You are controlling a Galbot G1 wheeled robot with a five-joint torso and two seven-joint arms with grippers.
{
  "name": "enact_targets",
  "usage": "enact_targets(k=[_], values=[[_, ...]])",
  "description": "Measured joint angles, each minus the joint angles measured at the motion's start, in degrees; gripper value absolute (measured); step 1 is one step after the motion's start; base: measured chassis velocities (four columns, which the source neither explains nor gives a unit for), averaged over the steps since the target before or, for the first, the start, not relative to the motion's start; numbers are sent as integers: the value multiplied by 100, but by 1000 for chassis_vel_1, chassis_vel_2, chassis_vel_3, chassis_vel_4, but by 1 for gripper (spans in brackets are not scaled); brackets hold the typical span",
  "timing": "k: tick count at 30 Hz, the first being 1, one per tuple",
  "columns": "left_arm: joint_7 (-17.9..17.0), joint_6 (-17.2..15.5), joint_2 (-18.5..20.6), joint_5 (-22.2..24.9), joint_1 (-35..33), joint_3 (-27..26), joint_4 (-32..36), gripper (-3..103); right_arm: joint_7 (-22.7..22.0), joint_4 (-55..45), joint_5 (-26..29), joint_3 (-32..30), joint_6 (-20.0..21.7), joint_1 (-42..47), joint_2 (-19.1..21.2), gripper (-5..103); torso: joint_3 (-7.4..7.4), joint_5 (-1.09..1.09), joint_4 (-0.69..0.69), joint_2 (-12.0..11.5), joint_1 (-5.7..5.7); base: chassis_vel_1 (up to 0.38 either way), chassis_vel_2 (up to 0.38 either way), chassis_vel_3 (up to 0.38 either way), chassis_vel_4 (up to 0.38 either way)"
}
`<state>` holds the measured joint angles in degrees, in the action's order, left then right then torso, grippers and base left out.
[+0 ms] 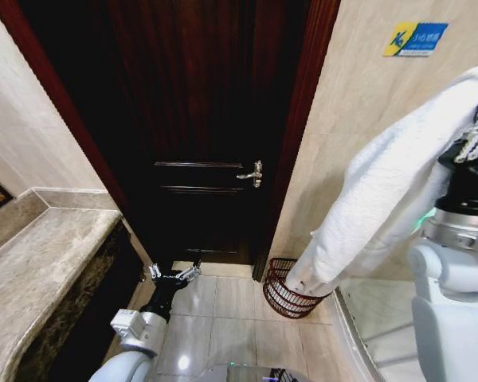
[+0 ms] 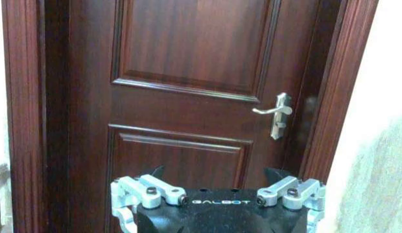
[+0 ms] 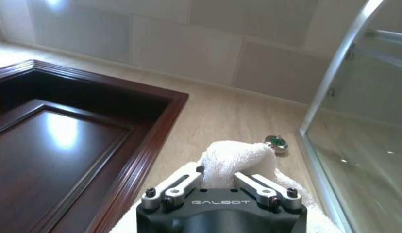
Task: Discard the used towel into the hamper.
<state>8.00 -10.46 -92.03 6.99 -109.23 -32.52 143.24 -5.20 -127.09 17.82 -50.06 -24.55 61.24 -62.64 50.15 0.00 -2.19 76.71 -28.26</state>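
The used towel (image 1: pixel 382 191) is white and hangs in a long fold from my raised right gripper (image 3: pixel 220 175), which is shut on its bunched top end (image 3: pixel 237 154). The towel's lower end reaches down to the open top of the hamper (image 1: pixel 285 296). The hamper is a small round dark reddish-brown wire basket standing on the floor by the door frame. My left gripper (image 1: pixel 175 274) is held low in front of the door, well left of the hamper, open and holding nothing. The same left gripper (image 2: pixel 217 175) faces the door panel.
A dark wooden door (image 1: pixel 199 135) with a metal lever handle (image 1: pixel 252 173) stands shut ahead. A marble counter (image 1: pixel 40 263) runs along the left. A glass shower enclosure (image 1: pixel 382 326) borders the right. Pale floor tiles (image 1: pixel 223 318) lie between them.
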Motion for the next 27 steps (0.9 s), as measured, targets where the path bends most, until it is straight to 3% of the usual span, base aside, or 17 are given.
enact_targets(k=[27], values=[[0, 0, 0, 0, 0, 0, 0, 100, -12, -275, 106, -122, 115, 168, -2, 5, 0, 0, 0, 0, -1, -9, 7, 10, -9]])
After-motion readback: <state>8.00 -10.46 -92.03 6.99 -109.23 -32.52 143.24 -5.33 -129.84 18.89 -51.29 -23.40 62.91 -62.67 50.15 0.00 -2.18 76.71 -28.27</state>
